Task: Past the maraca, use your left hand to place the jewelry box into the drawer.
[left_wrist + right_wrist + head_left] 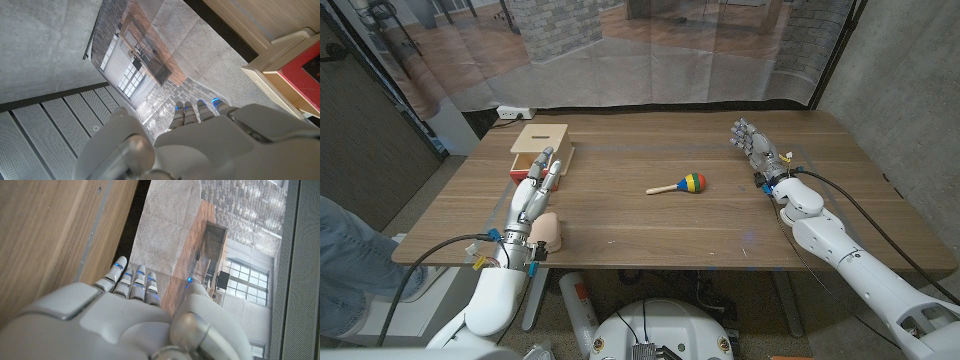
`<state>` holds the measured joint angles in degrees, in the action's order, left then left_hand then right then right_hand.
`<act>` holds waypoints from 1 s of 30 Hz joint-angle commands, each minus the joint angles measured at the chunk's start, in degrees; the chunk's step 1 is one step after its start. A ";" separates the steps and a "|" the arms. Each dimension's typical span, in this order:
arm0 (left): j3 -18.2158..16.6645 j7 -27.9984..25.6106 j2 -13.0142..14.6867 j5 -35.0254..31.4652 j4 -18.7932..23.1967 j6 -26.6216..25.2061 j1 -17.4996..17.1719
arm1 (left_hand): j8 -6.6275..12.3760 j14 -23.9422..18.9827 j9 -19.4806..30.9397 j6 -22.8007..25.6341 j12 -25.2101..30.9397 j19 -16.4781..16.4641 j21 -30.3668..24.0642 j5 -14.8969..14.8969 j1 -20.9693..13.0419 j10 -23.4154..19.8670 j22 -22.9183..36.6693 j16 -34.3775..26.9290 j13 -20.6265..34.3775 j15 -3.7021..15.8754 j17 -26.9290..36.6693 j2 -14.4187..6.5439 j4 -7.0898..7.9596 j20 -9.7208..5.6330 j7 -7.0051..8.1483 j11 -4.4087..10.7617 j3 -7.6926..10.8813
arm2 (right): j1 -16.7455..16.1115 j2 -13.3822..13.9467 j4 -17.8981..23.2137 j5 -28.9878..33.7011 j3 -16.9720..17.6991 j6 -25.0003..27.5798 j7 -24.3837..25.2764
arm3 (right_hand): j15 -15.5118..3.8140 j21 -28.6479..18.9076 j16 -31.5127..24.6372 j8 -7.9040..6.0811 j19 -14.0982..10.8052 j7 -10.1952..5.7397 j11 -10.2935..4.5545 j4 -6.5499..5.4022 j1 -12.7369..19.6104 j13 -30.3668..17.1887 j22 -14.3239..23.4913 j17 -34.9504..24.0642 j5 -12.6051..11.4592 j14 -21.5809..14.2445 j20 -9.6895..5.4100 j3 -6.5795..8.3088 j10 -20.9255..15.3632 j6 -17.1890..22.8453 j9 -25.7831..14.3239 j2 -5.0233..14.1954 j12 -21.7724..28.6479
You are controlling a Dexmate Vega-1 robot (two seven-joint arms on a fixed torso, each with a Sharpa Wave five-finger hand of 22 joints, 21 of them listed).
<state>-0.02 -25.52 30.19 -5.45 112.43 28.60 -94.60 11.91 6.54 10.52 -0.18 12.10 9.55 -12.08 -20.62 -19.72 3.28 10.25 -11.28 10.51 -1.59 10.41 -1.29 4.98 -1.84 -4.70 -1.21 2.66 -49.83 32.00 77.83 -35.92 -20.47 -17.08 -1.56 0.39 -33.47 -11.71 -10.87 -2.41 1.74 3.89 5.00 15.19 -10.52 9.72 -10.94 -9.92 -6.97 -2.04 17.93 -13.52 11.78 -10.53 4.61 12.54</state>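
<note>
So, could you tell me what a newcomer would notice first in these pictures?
Probably the maraca, striped in bright colours, lying alone mid-table. Next, the drawer, a pale wooden box with a red front, at the far left, with the left hand just in front of it beside a pinkish jewelry box. The right hand is raised, fingers apart, at the far right.

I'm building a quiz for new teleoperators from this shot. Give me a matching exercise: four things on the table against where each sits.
Things:
1. maraca
2. jewelry box
3. drawer
4. right hand

Places:
A. far left of the table, beyond the left hand
B. near the table's middle
C. right side of the table, fingers apart
D. near left edge, beside the left hand's wrist

Pairs: 1-B, 2-D, 3-A, 4-C
</note>
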 commanded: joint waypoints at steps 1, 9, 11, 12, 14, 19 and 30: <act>-2.18 -1.76 -1.64 -3.87 1.32 -2.03 -2.88 | 0.35 -0.11 0.18 0.27 0.36 2.33 -0.02 -0.09 -0.75 -0.15 0.23 -0.10 0.21 0.03 0.13 -0.05 -0.25 -0.05 -0.09 0.07 0.04 | 0.92 -0.51 -0.99 0.28 -0.33 -0.93 -0.78 | 0.13 0.25 0.07 -0.28 -0.65 0.03 -0.06 0.27 0.16 -0.09 0.17 -0.01 -0.30 -0.59 -1.30 0.21 -0.37 0.42 -0.14 0.62 -0.04; -2.60 -5.86 -3.73 -9.63 1.66 -3.13 -3.46 | 0.39 -0.06 0.18 0.54 0.33 2.33 0.02 -0.14 -0.98 -0.25 0.23 -0.01 0.21 0.01 0.12 -0.12 -0.37 -0.11 0.04 0.07 0.05 | 0.65 -0.77 -0.64 -0.06 -0.13 -1.20 -0.57 | 0.14 0.44 0.09 -0.26 -0.77 -0.02 -0.24 0.30 0.15 -0.09 0.17 0.00 -0.30 -0.64 -1.27 0.20 -0.41 0.40 -0.14 0.62 -0.05; -2.61 -6.92 -4.14 -11.52 1.96 -4.18 -3.56 | 0.43 -0.03 0.18 0.70 0.34 2.36 0.05 -0.15 -1.06 -0.33 0.22 0.02 0.22 0.04 0.12 -0.14 -0.41 -0.11 0.13 0.22 0.06 | 0.63 -0.70 -0.65 0.12 -0.19 -1.29 -0.59 | 0.11 0.46 0.10 -0.28 -0.80 0.02 -0.20 0.31 0.16 -0.09 0.17 0.00 -0.30 -0.65 -1.26 0.21 -0.39 0.46 -0.14 0.62 -0.06; -2.54 -7.10 -4.14 -11.75 1.90 -4.25 -3.53 | 0.43 -0.15 0.18 0.76 0.31 2.35 0.05 -0.17 -1.13 -0.31 0.22 -0.02 0.22 0.11 0.12 -0.16 -0.44 -0.14 0.19 0.18 0.06 | 0.58 -0.72 -0.54 0.01 -0.16 -1.10 -0.45 | 0.11 0.48 0.08 -0.28 -0.80 0.03 -0.21 0.31 0.15 -0.09 0.17 0.00 -0.30 -0.69 -1.26 0.21 -0.36 0.45 -0.14 0.62 -0.08; -2.47 -7.12 -4.02 -11.98 2.01 -4.65 -3.67 | 0.54 -0.22 0.18 1.09 0.30 2.34 0.07 -0.20 -1.26 -0.34 0.22 -0.01 0.22 0.13 0.12 -0.20 -0.51 -0.16 0.14 0.18 0.08 | 0.62 -0.64 -0.73 0.23 -0.28 -1.20 -0.61 | 0.10 0.53 0.10 -0.28 -0.82 0.04 -0.12 0.31 0.13 -0.09 0.18 0.00 -0.30 -0.67 -1.25 0.20 -0.37 0.47 -0.14 0.63 -0.08; -2.51 -8.71 -4.24 -14.51 2.96 -6.44 -4.66 | 0.57 -0.41 0.19 1.31 0.33 2.34 0.10 -0.25 -1.49 -0.56 0.21 -0.04 0.22 0.24 0.11 -0.26 -0.63 -0.23 0.28 0.26 0.11 | 0.49 -0.46 -0.59 0.17 -0.33 -0.61 -0.44 | 0.05 0.66 0.12 -0.27 -0.85 0.03 -0.13 0.34 0.14 -0.09 0.18 0.01 -0.30 -0.67 -1.22 0.21 -0.42 0.47 -0.14 0.63 -0.07; -4.20 -11.48 -4.78 -18.02 6.11 -9.86 -9.19 | 0.64 -0.77 0.20 1.83 0.38 2.23 0.12 -0.37 -2.02 -0.99 0.20 -0.08 0.23 0.29 0.10 -0.40 -0.89 -0.26 0.45 0.41 0.18 | 0.30 -0.42 -0.39 0.12 -0.31 -0.26 -0.10 | 0.03 0.91 0.12 -0.26 -0.96 -0.05 -0.22 0.34 0.09 -0.09 0.19 0.00 -0.30 -0.74 -1.22 0.20 -0.54 0.49 -0.14 0.66 -0.06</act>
<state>-2.88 -34.17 26.03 -19.48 115.97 21.93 -100.19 12.36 6.23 10.52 1.35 12.10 9.55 -12.09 -20.62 -21.01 2.37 10.25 -11.28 10.51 -1.28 10.42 -1.52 4.34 -1.84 -4.18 -0.72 2.84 -49.29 31.53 77.18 -35.72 -20.75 -17.88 -2.03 0.40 -32.81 -11.71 -10.87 -3.03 1.74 3.69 4.99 15.19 -10.52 9.72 -10.94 -9.92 -6.97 -2.05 17.94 -13.72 11.77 -10.53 4.61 12.54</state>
